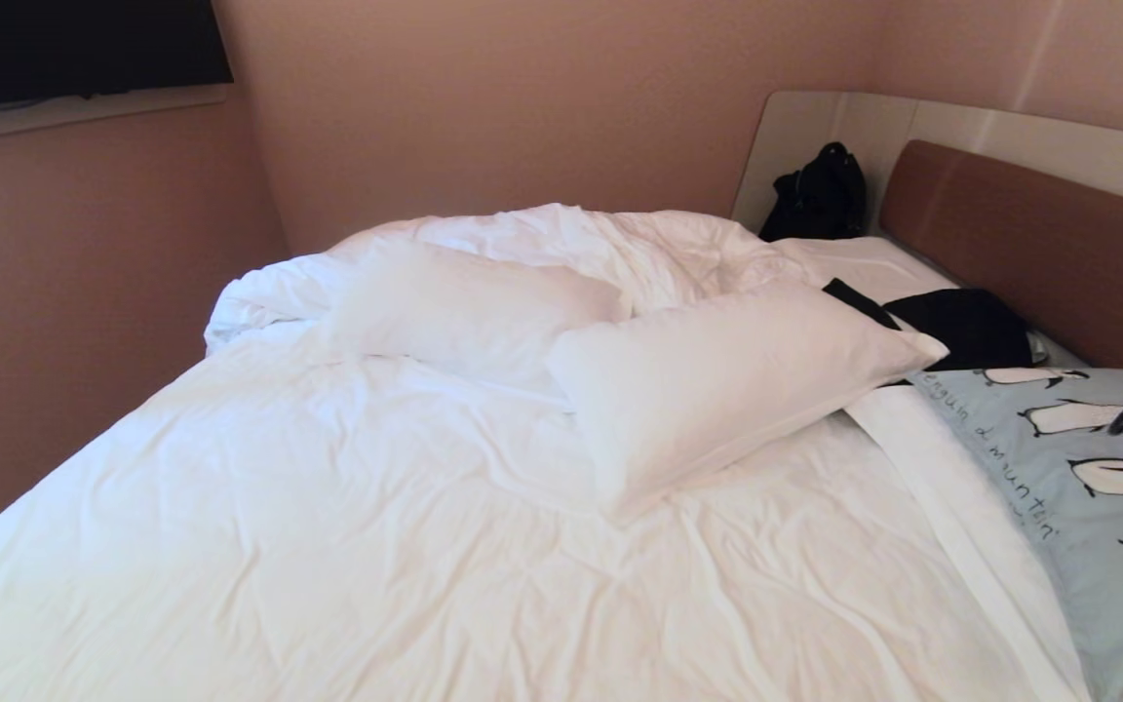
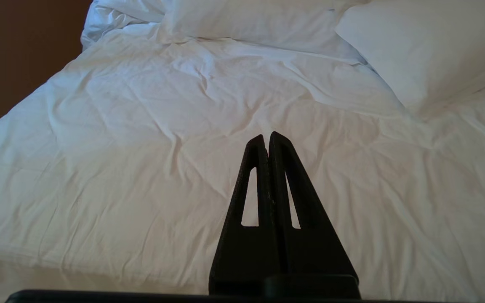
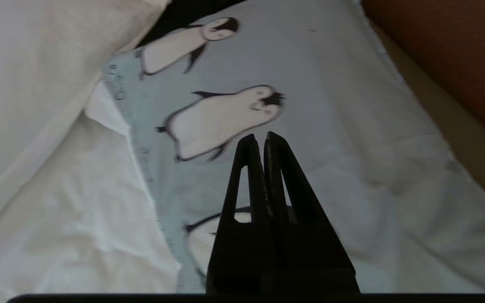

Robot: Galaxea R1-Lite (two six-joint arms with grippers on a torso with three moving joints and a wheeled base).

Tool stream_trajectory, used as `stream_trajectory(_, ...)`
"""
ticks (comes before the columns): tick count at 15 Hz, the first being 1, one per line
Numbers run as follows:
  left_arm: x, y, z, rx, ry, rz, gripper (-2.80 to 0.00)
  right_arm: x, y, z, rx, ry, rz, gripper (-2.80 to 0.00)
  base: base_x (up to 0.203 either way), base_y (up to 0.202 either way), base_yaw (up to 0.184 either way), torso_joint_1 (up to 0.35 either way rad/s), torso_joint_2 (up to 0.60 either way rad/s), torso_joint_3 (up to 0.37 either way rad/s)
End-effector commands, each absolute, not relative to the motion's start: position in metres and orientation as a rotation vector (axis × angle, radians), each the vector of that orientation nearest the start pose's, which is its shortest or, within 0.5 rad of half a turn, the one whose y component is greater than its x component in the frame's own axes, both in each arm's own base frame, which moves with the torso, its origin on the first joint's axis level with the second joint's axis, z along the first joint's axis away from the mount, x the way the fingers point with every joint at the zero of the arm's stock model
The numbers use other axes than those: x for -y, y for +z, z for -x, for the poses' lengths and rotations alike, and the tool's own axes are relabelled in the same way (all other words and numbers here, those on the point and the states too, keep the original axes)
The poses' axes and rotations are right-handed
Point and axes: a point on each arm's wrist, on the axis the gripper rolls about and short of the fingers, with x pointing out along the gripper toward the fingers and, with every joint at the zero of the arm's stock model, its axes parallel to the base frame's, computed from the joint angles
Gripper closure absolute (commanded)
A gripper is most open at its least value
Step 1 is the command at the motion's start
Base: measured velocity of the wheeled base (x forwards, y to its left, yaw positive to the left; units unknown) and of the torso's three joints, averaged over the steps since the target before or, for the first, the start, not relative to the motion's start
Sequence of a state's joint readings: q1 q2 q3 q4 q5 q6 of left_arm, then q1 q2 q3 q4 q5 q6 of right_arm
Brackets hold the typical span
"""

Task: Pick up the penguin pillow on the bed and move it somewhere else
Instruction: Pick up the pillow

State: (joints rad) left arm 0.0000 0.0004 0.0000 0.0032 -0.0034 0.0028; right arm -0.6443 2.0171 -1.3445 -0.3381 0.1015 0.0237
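Two plain white rectangular pillows [image 1: 717, 380] lie across the large double bed [image 1: 328, 546], whose wrinkled white sheets and bunched duvet fill most of the head view, with a brown padded headboard [image 1: 1039, 244] in a pale beige frame along its right side. One white pillow sits farther back by the heaped duvet; the nearer one rests at an angle toward the middle, its corner reaching the square pale-blue fabric penguin pillow [image 1: 1078, 487]. That penguin pillow lies flat on the bed at the right edge of the head view, just beside the headboard, printed with a row of black-and-white cartoon penguins and a line of cursive text along its inner edge. Behind it lies a dark folded garment [image 1: 961, 322], possibly clothing, and farther back a black bag [image 1: 820, 195] leans in the corner of the frame. A dark flat screen [image 1: 74, 44] hangs on the pinkish wall at the far left. The right gripper [image 3: 259, 136] hangs just above the penguin pillow, near the second printed penguin, fingers [image 3: 284, 176] pressed together and gripping nothing. The left gripper [image 2: 266, 135] hovers over bare sheet near the bed's front edge, well apart from the pillows, its fingers likewise clenched and empty.
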Motion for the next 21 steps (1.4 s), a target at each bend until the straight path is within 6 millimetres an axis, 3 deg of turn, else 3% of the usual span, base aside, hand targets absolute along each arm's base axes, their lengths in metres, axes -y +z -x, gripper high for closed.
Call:
stream_trajectory(1, 0.0, 0.075, 0.023, -0.003, -0.003, -0.003, 0.0, 0.258, 0.184, -0.322, -0.317, -0.515, -0.125, 0.0, 0.0, 0.0, 0.0, 0.0, 0.0, 0.0)
stream_trajectory(6, 0.0, 0.075, 0.023, -0.003, -0.003, -0.003, 0.0, 0.283, 0.157, -0.316, -0.371, -0.497, -0.126, 0.0, 0.0, 0.0, 0.0, 0.0, 0.0, 0.0)
stream_trajectory(9, 0.0, 0.075, 0.023, -0.003, -0.003, -0.003, 0.0, 0.293, 0.155, -0.303, -0.353, -0.386, -0.172, 0.0, 0.0, 0.0, 0.0, 0.0, 0.0, 0.0)
stream_trajectory(10, 0.0, 0.075, 0.023, -0.003, -0.003, -0.003, 0.0, 0.294, 0.159, -0.301, -0.345, -0.387, -0.171, -2.8, 0.0, 0.0, 0.0, 0.0, 0.0, 0.0)
stream_trajectory(12, 0.0, 0.075, 0.023, -0.003, -0.003, -0.003, 0.0, 0.292, 0.161, -0.297, -0.348, -0.386, -0.149, -2.8, 0.0, 0.0, 0.0, 0.0, 0.0, 0.0)
stream_trajectory(17, 0.0, 0.075, 0.023, -0.003, -0.003, -0.003, 0.0, 0.283, 0.145, -0.285, -0.446, -0.334, 0.024, -2.8, 0.0, 0.0, 0.0, 0.0, 0.0, 0.0)
stream_trajectory(21, 0.0, 0.075, 0.023, -0.003, -0.003, -0.003, 0.0, 0.291, 0.142, -0.271, -0.474, -0.345, 0.09, -2.8, 0.0, 0.0, 0.0, 0.0, 0.0, 0.0)
